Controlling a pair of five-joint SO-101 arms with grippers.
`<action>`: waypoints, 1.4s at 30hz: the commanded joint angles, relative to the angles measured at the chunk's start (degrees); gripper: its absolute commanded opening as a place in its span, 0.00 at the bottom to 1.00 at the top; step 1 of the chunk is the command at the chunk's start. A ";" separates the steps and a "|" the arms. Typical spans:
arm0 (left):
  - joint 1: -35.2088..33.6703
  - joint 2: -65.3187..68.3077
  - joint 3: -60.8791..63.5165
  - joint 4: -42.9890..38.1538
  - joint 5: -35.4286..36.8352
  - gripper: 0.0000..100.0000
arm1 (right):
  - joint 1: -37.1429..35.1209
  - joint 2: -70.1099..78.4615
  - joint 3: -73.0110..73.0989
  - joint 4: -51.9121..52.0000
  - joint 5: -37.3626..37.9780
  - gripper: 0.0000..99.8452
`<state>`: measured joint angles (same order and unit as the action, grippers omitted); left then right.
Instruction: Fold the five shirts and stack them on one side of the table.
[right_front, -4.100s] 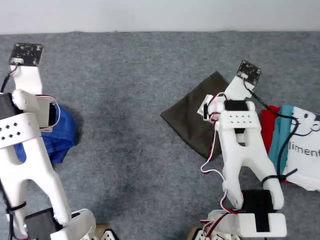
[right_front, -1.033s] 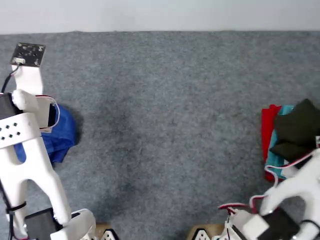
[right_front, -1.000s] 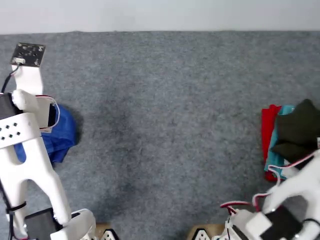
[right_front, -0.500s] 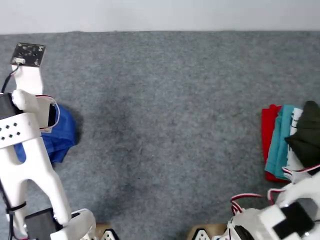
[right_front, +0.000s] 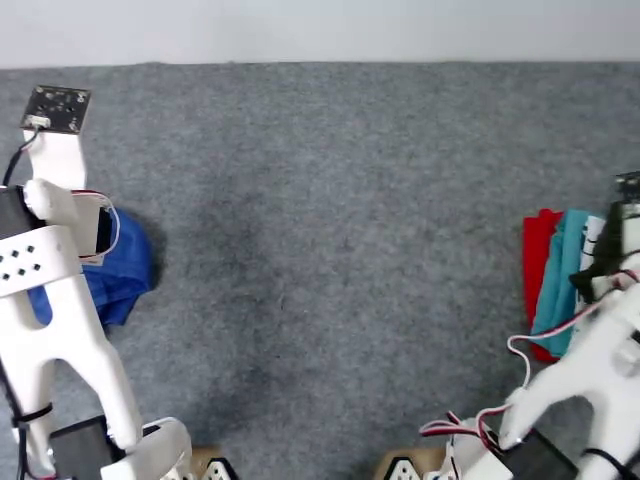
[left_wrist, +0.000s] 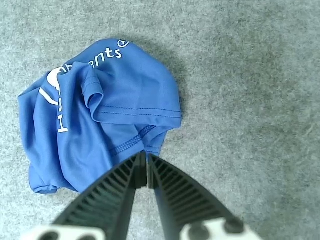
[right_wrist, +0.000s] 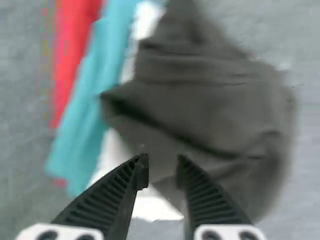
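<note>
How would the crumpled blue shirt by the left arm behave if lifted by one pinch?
The blue shirt lies bunched in soft folds, so it would likely hang limp and unfold. Its thin fabric looks light. On the carpet-like table, a push would probably wrinkle it rather than slide it.

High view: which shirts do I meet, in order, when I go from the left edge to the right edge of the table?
blue shirt → red shirt → teal shirt → white shirt → dark grey-brown shirt
</note>
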<state>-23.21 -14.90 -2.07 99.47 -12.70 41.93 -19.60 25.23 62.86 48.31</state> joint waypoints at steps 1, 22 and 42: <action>0.00 -1.76 -0.22 0.88 -0.35 0.02 | -1.01 -2.59 -2.37 3.82 0.09 0.26; 0.00 -1.76 -0.22 0.88 -0.44 0.02 | -6.55 5.14 -2.02 2.68 0.09 0.19; 0.00 -1.76 -0.22 0.88 -0.44 0.02 | -6.64 14.37 -1.93 -8.31 0.44 0.12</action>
<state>-23.21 -14.90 -2.07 99.47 -12.70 35.87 -4.75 25.76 55.82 48.22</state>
